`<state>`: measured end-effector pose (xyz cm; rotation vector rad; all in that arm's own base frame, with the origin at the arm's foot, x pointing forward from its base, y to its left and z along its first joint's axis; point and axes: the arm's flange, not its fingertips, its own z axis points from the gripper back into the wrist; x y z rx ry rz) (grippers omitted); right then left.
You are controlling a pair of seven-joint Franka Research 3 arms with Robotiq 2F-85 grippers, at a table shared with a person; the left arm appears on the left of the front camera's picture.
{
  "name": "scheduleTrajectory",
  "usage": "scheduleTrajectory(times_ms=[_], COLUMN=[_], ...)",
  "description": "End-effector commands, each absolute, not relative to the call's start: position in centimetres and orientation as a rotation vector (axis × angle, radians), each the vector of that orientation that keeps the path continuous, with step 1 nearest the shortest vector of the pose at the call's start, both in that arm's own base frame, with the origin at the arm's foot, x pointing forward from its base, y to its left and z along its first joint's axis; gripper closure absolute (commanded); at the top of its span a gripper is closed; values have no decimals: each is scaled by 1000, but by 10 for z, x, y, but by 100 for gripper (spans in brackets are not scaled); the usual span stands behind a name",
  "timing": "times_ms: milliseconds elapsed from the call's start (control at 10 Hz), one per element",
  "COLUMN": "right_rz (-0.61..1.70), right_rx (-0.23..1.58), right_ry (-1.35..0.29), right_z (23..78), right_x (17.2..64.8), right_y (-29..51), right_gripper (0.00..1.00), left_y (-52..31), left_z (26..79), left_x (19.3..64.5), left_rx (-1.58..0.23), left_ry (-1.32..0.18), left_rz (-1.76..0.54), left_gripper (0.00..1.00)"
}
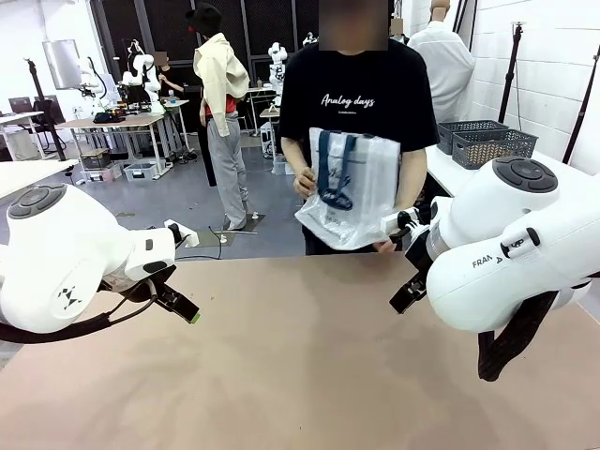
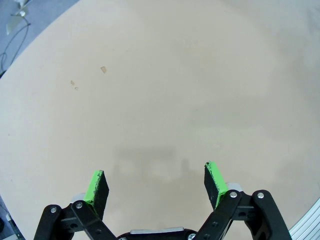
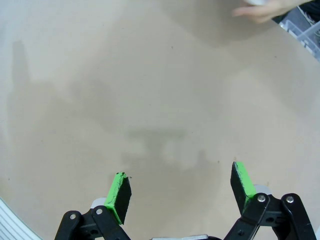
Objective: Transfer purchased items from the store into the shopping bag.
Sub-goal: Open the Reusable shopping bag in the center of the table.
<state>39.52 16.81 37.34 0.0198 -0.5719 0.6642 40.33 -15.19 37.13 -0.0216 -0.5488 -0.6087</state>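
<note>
At upper centre the shopping bag (image 1: 349,192) is held before a black shirt (image 1: 356,98) printed "Analog days"; "FRAN" is read on the right arm (image 1: 525,253); both jaws are spread apart.

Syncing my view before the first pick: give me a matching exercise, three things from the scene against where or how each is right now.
Things:
1. shopping bag
2. left gripper
3. dark grey baskets

Places or states:
A. open, over the bare tabletop
B. on the white counter at the far right
C. held up by the person at the table's far side

Pairs: 1-C, 2-A, 3-B.
</note>
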Motion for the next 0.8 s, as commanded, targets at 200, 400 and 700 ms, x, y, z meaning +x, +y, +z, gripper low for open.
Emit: scheduleTrajectory(times_ms=[200,400,700], right_rz=[664,664,679], right_rx=[20,20,35], right_ry=[-572,-572,-554], right_z=[373,373,374], right_x=[395,395,394], right_y=[168,168,169], right_gripper=[0,0,0], left_y=[-151,-151,-152], left_z=[371,371,372], left_x=[404,404,404], left_rx=[-22,-22,-27], left_ry=[-549,-549,-528], left_rz=[-607,-607,-603], left_gripper=[0,0,0])
